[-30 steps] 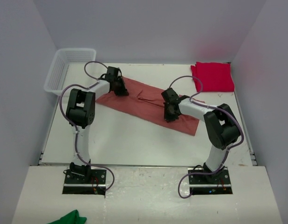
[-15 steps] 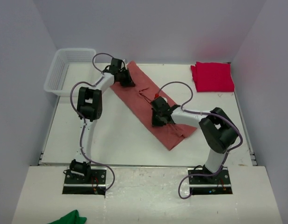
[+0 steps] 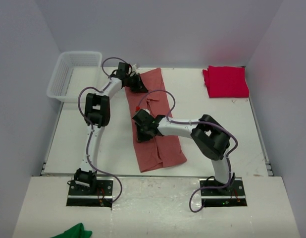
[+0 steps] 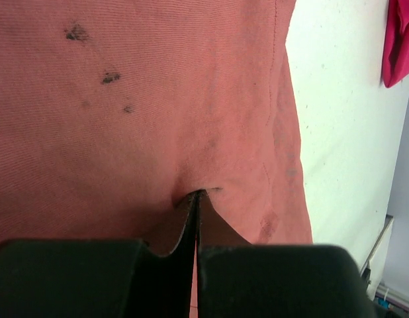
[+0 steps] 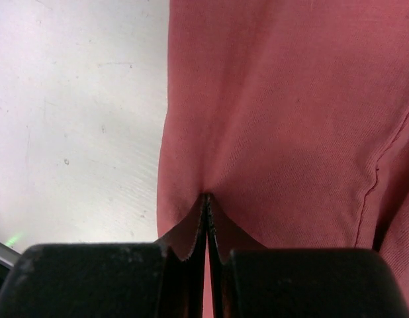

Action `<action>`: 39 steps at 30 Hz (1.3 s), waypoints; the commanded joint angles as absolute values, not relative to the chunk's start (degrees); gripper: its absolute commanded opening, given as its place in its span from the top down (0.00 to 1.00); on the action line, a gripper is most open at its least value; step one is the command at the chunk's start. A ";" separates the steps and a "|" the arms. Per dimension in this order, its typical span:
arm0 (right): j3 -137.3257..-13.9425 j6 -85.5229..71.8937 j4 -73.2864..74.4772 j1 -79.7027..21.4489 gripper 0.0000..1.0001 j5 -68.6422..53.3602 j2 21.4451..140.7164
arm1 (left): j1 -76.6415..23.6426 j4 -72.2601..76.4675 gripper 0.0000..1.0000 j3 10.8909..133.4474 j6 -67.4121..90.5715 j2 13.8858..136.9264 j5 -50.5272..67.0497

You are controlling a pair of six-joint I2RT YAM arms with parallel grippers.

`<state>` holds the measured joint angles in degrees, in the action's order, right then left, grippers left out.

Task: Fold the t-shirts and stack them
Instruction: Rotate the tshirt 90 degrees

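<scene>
On the table (image 3: 202, 101), the salmon t-shirt (image 3: 160, 148) has swung round to lie lengthwise.

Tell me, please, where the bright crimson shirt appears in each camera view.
Top external: the crimson shirt lies folded in the upper right of the picture.
Left wrist: only a sliver of it shows, at the upper right edge.
Right wrist: not in it.
Shared landmark: the salmon shirt, seen in all three views.
</scene>
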<state>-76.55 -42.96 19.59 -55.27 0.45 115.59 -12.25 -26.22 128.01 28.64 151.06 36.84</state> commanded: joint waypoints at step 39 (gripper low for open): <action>-48.34 -50.98 38.94 -61.70 1.00 20.92 82.09 | -19.07 -18.99 1.00 102.22 23.99 128.05 26.37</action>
<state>-48.93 -49.12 41.30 -61.71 20.01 81.97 -18.79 -22.85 101.01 23.44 128.53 25.45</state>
